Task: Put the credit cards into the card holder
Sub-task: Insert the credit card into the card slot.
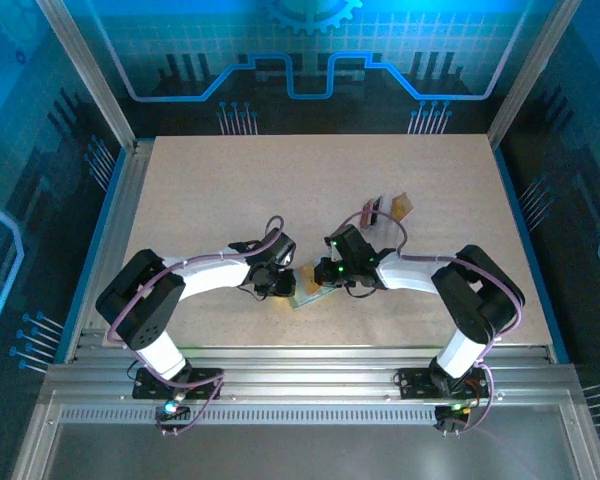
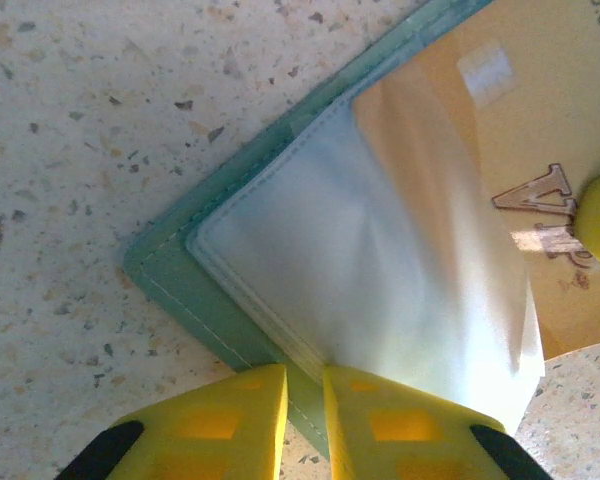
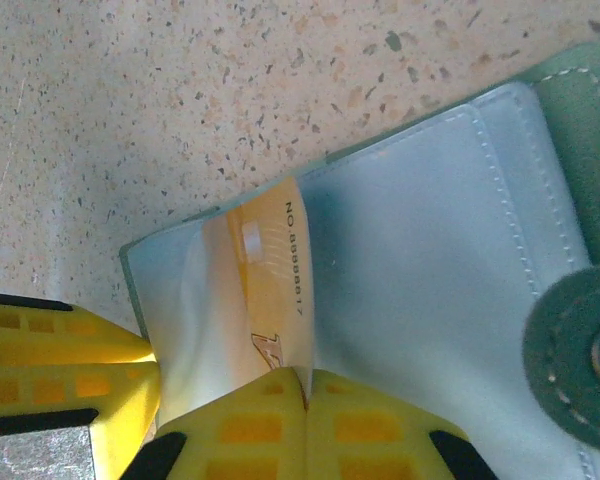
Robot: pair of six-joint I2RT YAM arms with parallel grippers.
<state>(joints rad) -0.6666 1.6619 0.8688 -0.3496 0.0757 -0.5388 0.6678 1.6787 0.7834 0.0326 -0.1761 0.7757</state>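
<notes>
Speckled beige table [image 1: 210, 200] inside a blue-lit enclosure [image 1: 40, 120]. One card holder [image 2: 280, 260] lies open, its edge pinched by the nearly closed left gripper [image 2: 305, 385]; four cards: one gold card [image 2: 480, 150] partly in its pocket, clamped in the closed right gripper [image 3: 305, 395], one maroon card [image 1: 370, 212], one black card and one tan card [image 1: 403, 206] on the table just beyond that gripper

Both arms fold inward from their bases, elbows out, wrists dipped low and almost meeting. The left pincer [image 2: 305, 410] nips the edge of the card holder [image 2: 170, 280] between nearly closed fingers. The right pincer [image 3: 305, 420] is closed tight, tips together.
</notes>
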